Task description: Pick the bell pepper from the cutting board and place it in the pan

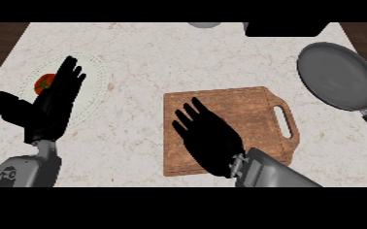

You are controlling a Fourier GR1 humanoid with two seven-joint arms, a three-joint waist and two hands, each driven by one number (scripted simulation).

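The wooden cutting board (251,111) with a handle slot lies at the middle of the counter. My right hand (208,140) hovers flat over its left half, fingers straight and spread. No bell pepper shows on the board's bare part; whatever lies under the hand is hidden. The grey pan (335,77) sits at the right edge, with nothing in it. My left hand (54,106) rests open at the left, fingers up.
A pale plate (97,85) lies at the left, partly behind my left hand, with a red item with a green spot (44,82) on it. A grey round object (204,24) and a black object (283,29) sit at the back edge.
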